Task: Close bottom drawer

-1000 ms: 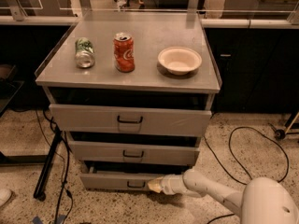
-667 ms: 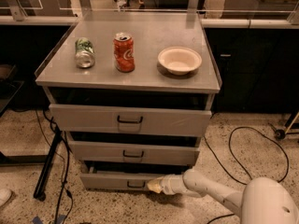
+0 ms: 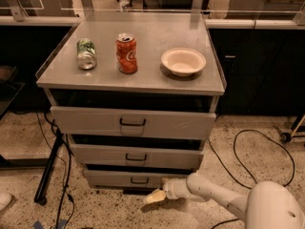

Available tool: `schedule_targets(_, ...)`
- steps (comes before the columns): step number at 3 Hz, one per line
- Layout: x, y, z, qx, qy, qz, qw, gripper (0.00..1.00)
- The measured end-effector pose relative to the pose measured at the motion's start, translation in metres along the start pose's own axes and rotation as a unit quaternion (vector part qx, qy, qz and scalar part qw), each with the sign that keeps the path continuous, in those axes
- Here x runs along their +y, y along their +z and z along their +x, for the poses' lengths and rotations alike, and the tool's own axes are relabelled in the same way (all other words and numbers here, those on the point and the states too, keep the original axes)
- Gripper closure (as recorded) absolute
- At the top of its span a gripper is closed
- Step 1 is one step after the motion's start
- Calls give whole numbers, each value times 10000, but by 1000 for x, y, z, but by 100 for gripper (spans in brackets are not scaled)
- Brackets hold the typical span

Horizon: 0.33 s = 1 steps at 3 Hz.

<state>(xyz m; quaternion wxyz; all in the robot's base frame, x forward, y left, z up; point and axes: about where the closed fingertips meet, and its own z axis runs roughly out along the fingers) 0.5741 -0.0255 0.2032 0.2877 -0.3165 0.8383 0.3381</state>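
The grey metal cabinet (image 3: 131, 87) has three drawers. The bottom drawer (image 3: 119, 179) is the narrowest, with a small black wire handle (image 3: 139, 180). Its front sits a little behind the middle drawer's front, with a dark gap above it. The middle drawer (image 3: 136, 156) and the wide top drawer (image 3: 133, 123) each stick out further. My gripper (image 3: 156, 196) is low by the floor, just in front of the bottom drawer's right end, at or just off its front. My white arm (image 3: 214, 192) reaches in from the lower right.
On the cabinet top stand a green can (image 3: 86, 54), a red can (image 3: 127, 53) and a white bowl (image 3: 183, 61). A black stand leg (image 3: 50, 168) leans at the cabinet's left. Black cables (image 3: 248, 149) lie on the floor at the right. Dark counters run behind.
The bottom drawer's front has moved inward toward the cabinet. The gripper stays at its right end, low by the floor.
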Motion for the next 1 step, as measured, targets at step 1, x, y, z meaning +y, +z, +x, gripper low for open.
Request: schedule_targets(1,0,0,0,0,0,0,10000,0)
